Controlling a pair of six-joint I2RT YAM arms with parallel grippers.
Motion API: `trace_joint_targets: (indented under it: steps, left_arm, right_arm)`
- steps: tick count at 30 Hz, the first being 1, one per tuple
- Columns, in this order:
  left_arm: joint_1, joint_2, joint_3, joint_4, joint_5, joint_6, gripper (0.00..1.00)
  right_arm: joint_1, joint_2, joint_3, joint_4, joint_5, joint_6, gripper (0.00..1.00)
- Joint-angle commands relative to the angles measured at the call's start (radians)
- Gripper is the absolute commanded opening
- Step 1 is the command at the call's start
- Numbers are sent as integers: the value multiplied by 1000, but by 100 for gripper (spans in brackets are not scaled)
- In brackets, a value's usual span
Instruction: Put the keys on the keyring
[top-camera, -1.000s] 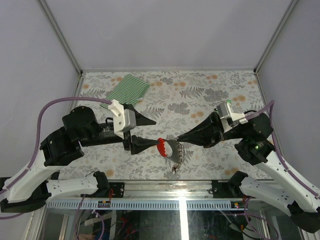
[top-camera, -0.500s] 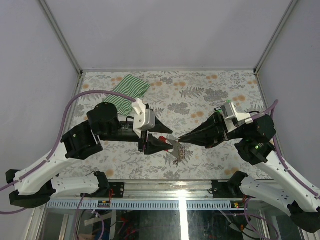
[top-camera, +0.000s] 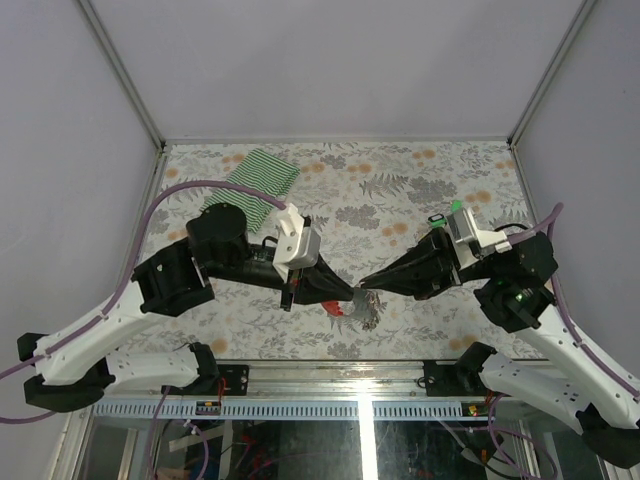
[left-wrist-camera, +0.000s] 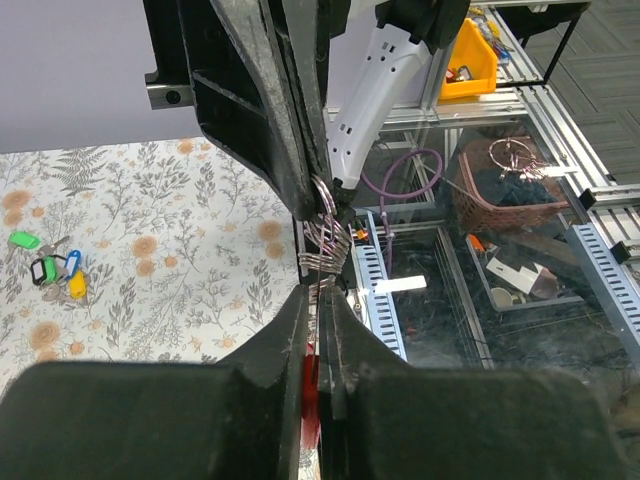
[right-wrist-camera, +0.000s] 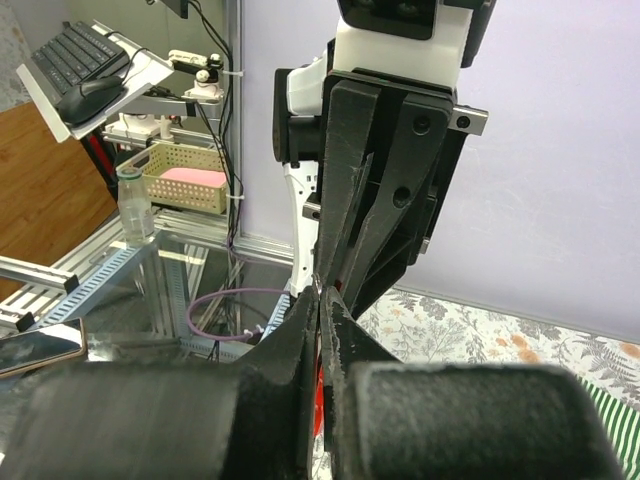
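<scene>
My left gripper (top-camera: 344, 296), jaws pinched narrow on the red end of the keyring (top-camera: 346, 310), meets my right gripper (top-camera: 366, 288) tip to tip over the table (top-camera: 400, 180). The right is clamped tight too, apparently on the silvery coil. The ring's long axis runs between us. Loose keys (left-wrist-camera: 45, 268) lie nearer my right arm.

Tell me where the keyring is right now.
In the top view the keyring is near the front centre of the table, pinched between the meeting tips of the left gripper and the right gripper.
</scene>
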Motion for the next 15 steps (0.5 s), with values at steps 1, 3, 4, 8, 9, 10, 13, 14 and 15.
trace_joint_targets:
  steps: [1, 3, 4, 8, 9, 10, 13, 14, 15]
  left_arm:
    - [0, 10, 53, 23, 28, 20, 0]
    - [1, 18, 70, 1, 34, 31, 0]
    - [1, 20, 77, -7, 37, 36, 0]
    - [0, 29, 104, -32, 65, 52, 0]
    - [1, 34, 113, -43, 75, 58, 0]
    - [0, 39, 125, -56, 85, 63, 0]
    - [1, 58, 155, -95, 121, 84, 0]
    - [0, 63, 164, -105, 134, 88, 0]
    - [0, 69, 170, -114, 146, 93, 0]
  right_arm:
    - [5, -26, 61, -18, -52, -24, 0]
    - [4, -26, 68, -46, -62, -37, 0]
    - [4, -26, 72, -59, -66, -43, 0]
    - [4, -24, 85, -94, -89, -55, 0]
    - [5, -23, 89, -103, -97, -57, 0]
    - [5, -21, 93, -111, -104, -60, 0]
    - [4, -16, 102, -138, -119, -65, 0]
    - [4, -13, 104, -143, -123, -65, 0]
    - [5, -12, 106, -145, -126, -65, 0]
